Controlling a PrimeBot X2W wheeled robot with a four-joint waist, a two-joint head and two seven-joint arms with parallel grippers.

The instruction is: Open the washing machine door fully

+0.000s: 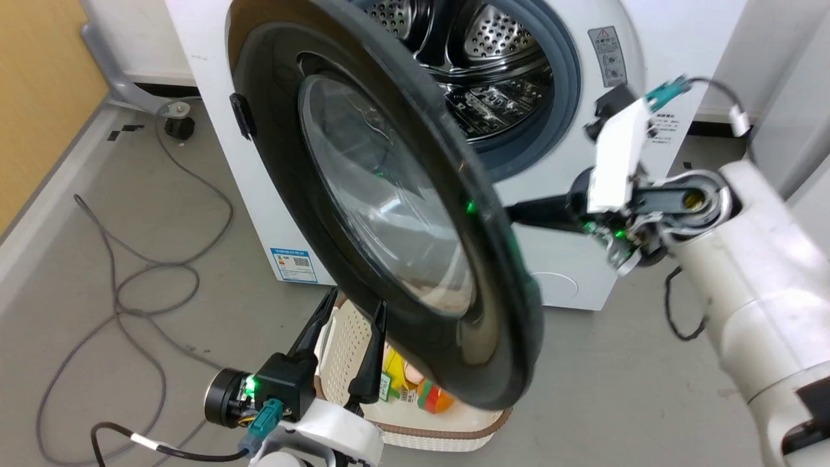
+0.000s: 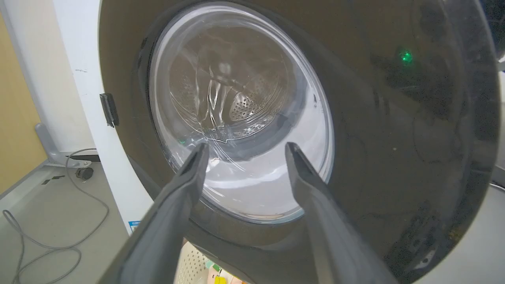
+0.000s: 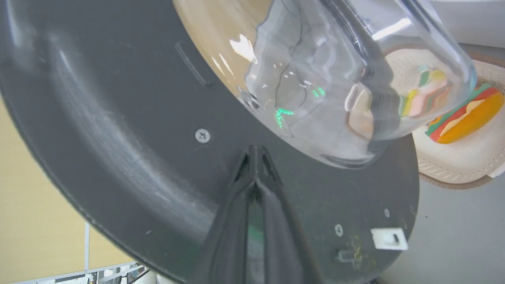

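The washing machine door (image 1: 272,168), black and glossy with a bulging glass window (image 1: 382,194), stands swung partway out from the white washing machine (image 1: 639,39), baring the steel drum (image 1: 493,58). My right gripper (image 1: 511,211) reaches in from the right, shut, its tips pressed against the door's inner face (image 3: 118,118) just below the glass bowl (image 3: 347,79); the right gripper (image 3: 255,149) holds nothing. My left gripper (image 1: 356,299) stands open below the door's outer side, apart from it. In the left wrist view the left gripper (image 2: 246,145) points at the door (image 2: 394,138).
A white perforated basket (image 1: 447,440) with toy food sits on the floor under the door's lower edge, right of my left gripper. Grey cables (image 1: 149,272) loop over the floor at left, beside a yellow wall (image 1: 39,97). A white latch (image 3: 388,239) sits on the door's inner edge.
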